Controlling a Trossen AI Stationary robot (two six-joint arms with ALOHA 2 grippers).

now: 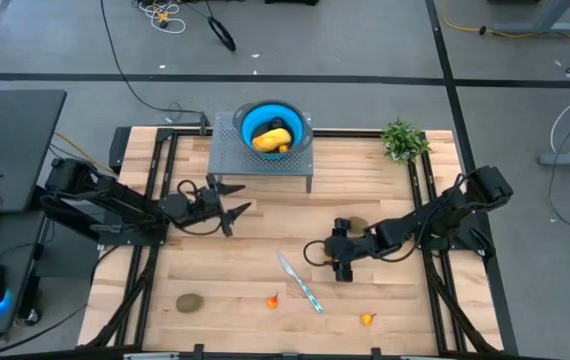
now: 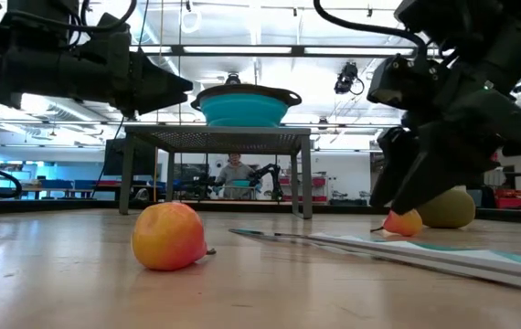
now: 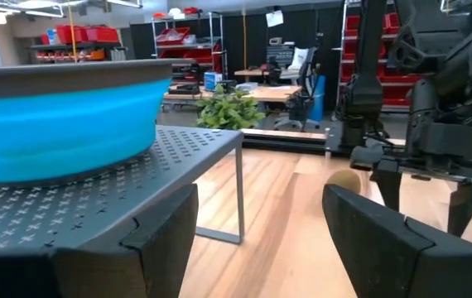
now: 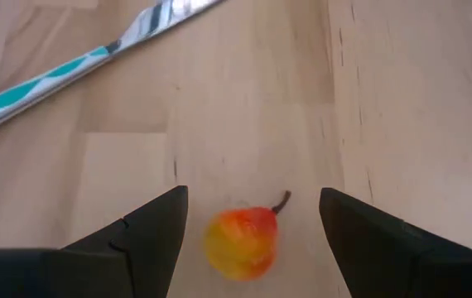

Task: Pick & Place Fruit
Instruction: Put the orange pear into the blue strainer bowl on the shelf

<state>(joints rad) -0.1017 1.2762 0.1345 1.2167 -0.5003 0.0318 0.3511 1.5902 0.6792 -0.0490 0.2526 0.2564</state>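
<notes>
Fingers of right gripper (image 4: 252, 219) spread above orange-red fruit (image 4: 241, 242).

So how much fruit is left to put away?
The blue bowl holds a yellow fruit and something dark. The right pincer hangs open at a small orange fruit, not gripping yet. Two more orange ones and two green fruits wait on the table. The left pincer sits open by the stand.

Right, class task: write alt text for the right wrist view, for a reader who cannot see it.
Seen from the wrist, the right arm's open jaws frame a small orange-red toy fruit lying on the wooden table. A teal-handled knife lies farther off.
</notes>
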